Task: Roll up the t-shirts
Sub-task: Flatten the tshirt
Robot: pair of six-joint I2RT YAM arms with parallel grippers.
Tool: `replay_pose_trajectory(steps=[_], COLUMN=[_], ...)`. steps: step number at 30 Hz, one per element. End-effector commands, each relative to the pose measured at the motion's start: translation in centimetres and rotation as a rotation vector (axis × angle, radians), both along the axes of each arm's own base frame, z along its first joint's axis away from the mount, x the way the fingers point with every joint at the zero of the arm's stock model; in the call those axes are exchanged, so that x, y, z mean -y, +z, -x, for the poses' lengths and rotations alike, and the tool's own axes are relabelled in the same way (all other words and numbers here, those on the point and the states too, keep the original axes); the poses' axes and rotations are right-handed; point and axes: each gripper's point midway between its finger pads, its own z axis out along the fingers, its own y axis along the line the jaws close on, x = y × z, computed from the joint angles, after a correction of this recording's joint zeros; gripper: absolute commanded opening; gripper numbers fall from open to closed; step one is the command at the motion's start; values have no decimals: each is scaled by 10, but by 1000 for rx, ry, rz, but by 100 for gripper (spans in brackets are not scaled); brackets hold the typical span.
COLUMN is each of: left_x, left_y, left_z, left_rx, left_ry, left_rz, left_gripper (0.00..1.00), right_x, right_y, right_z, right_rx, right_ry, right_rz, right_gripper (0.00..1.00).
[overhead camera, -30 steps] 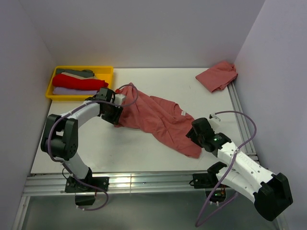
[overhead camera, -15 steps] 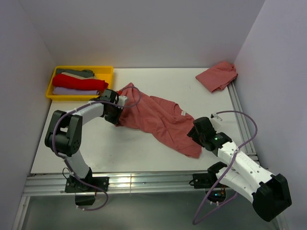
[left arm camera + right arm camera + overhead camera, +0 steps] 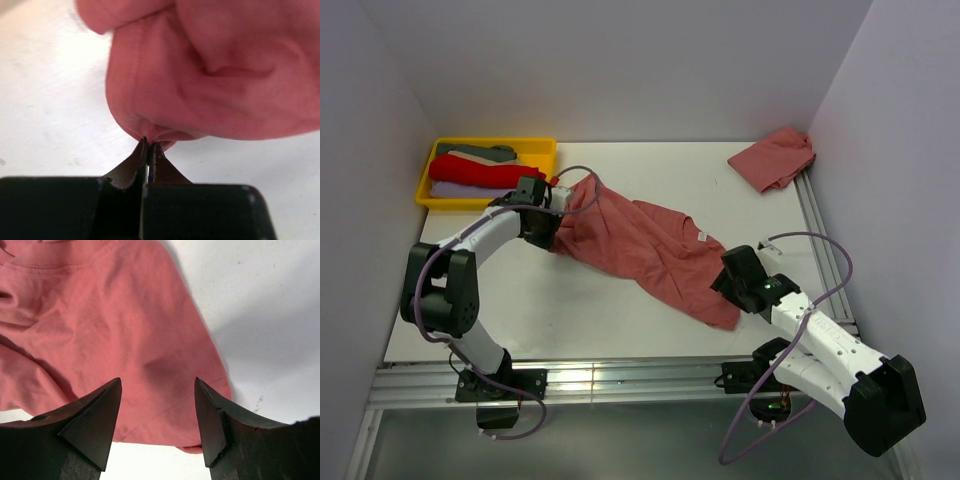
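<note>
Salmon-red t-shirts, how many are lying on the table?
2. One t-shirt sprawls crumpled across the table's middle, its left end pinched by the left gripper; the other sits bunched in the far right corner. Folded clothes in the yellow tray could hide more.

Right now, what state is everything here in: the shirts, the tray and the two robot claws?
near t-shirt: rumpled, spread on the table, not rolled.
far t-shirt: crumpled heap in the far right corner, nothing touching it.
yellow tray: holds bundled clothes.
left gripper: shut, pinching the near t-shirt's edge.
right gripper: open at the near t-shirt's other end, gripping nothing.
</note>
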Motion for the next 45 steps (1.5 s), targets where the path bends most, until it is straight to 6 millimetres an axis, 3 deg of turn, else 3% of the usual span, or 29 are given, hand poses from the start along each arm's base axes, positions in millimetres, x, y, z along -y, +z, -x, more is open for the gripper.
replay_pose_trajectory(steps=[1, 10, 12, 13, 16, 23, 33, 39, 42, 43, 45], left_x=[-21, -80, -84, -97, -106, -108, -105, -104, -103, -102, -103], left_y=[30, 45, 47, 47, 49, 53, 54, 49, 50, 50, 51], left_z=[-15, -28, -31, -33, -36, -35, -34, -33, -33, -33, -33], left_rx=[67, 99, 101, 103, 107, 111, 113, 98, 95, 95, 98], left_ry=[30, 120, 119, 151, 163, 145, 127, 130, 129, 128, 127], left_rz=[4, -10, -5, -7, -5, 17, 27, 36, 40, 42, 41], left_gripper=[0, 0, 0, 0, 0, 0, 0, 0, 0, 0, 0], right_x=[4, 8, 8, 9, 11, 8, -16, -19, -19, -21, -25], right_y=[-4, -11, -13, -15, -20, -31, -31, -34, -33, -33, -31], right_z=[6, 16, 18, 20, 23, 32, 32, 34, 33, 32, 28], right_rx=[-31, -55, -66, -77, -103, -143, -120, -131, -127, -122, -109], right_ry=[-11, -40, -42, -45, -51, -57, 2, 5, 5, 9, 17], right_rz=[10, 4, 4, 8, 20, -5, -129, -119, -114, -120, -132], right_gripper=[67, 63, 60, 60, 57, 47, 51, 52, 45, 34, 26])
